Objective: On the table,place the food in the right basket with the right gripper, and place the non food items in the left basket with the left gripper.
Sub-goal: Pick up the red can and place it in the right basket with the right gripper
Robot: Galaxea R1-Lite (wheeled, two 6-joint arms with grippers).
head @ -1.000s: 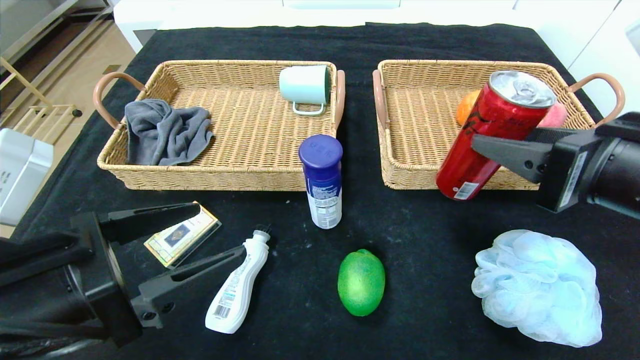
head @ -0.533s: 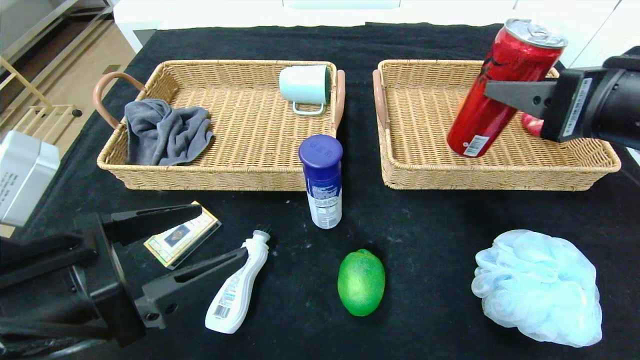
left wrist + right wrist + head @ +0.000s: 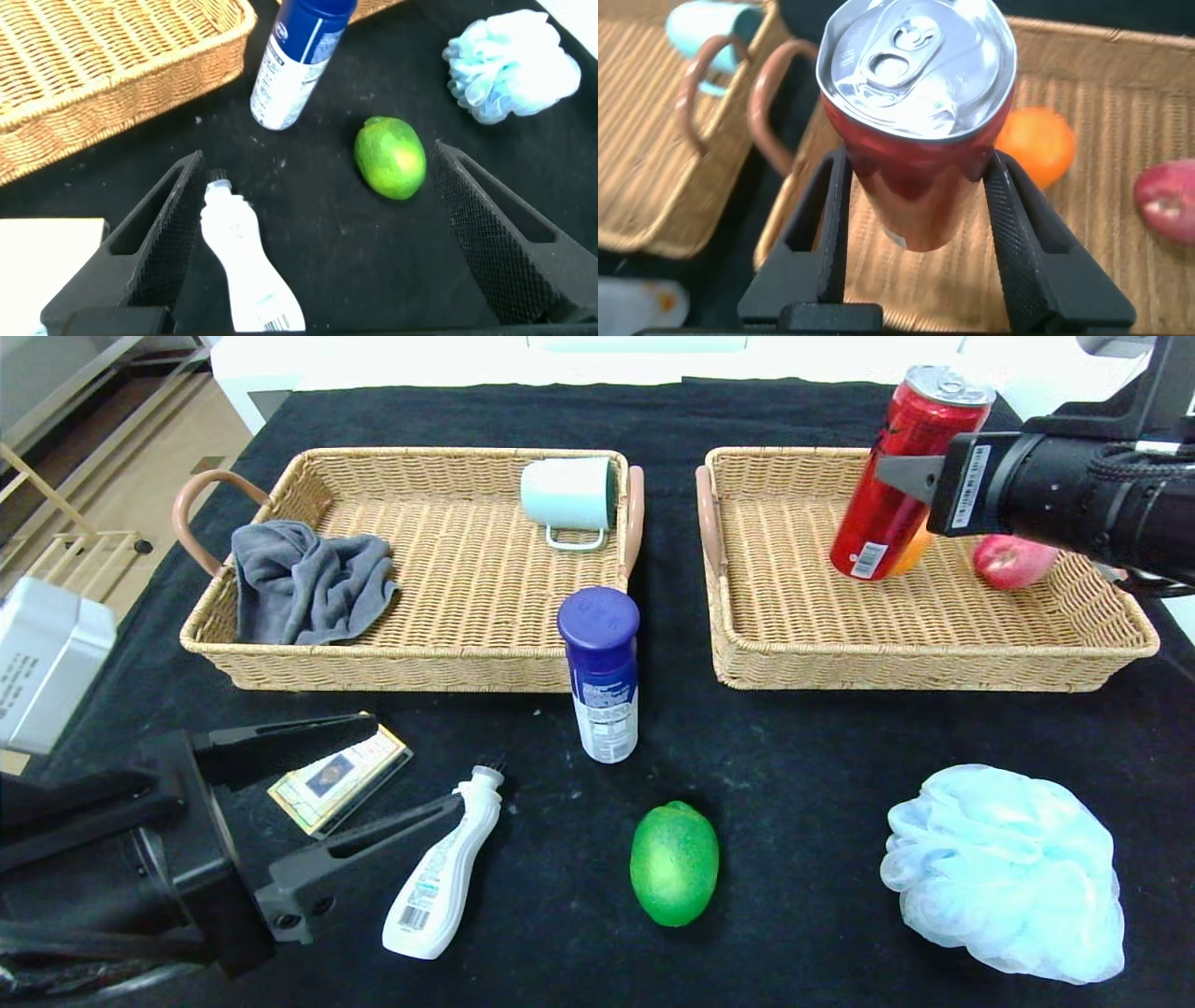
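While clamped by the right gripper (image 3: 920, 201), the red can (image 3: 901, 476) hangs above the right basket (image 3: 934, 663)

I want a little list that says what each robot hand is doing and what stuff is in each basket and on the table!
right pincer: shut on the red can, held over the right basket
left pincer: open, well above the table near the white bottle
right basket: orange, apple
left basket: grey cloth, mug
table: blue-capped canister, lime, bath pouf, card box

Open left hand (image 3: 313, 201) over white bottle (image 3: 245, 266), beside lime (image 3: 391, 158).
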